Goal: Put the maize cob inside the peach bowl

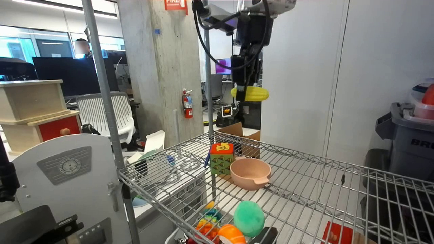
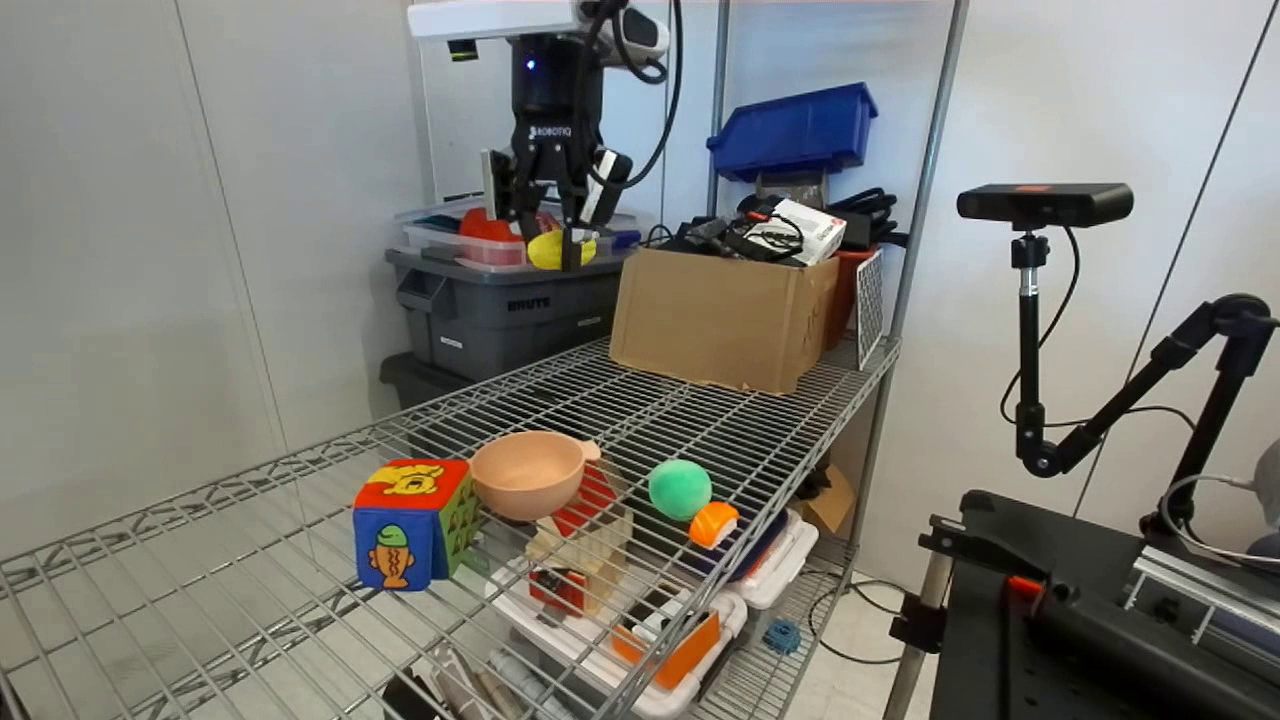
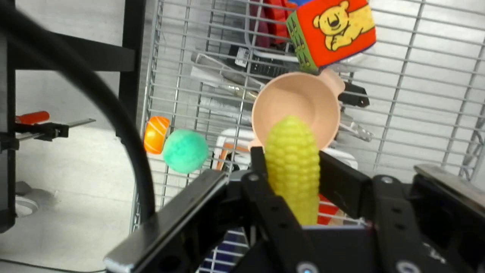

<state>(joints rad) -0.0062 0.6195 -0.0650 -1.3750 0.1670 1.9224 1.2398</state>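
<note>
In an exterior view, the black fingers [image 1: 241,93] held the yellow maize cob [image 1: 256,94] right of the upper middle of the frame, well above the wire surface [image 1: 305,189]. Lower down, right of centre, the peach bowl [image 1: 250,173] stood upright on the surface, its inner wall partly in sight, with a patterned cube [image 1: 222,159] just beside it. A green ball [image 1: 249,218] and an orange toy [image 1: 232,234] lay near the bottom of the frame.

In an exterior view, a cardboard box [image 2: 700,320] right of the upper middle was heaped with dark items [image 2: 700,238] and a white carton [image 2: 822,232]. To its left, a clear tray [image 2: 500,256] held a red object [image 2: 488,224] and rested on a grey bin [image 2: 510,305].

In the wrist view, the fingers pinched the cob from both sides at the lower middle of the frame. The cob's tip overlapped the bowl in the picture, but it was held above the bowl, outside it. The bowl's smooth round floor showed above and right of centre.
</note>
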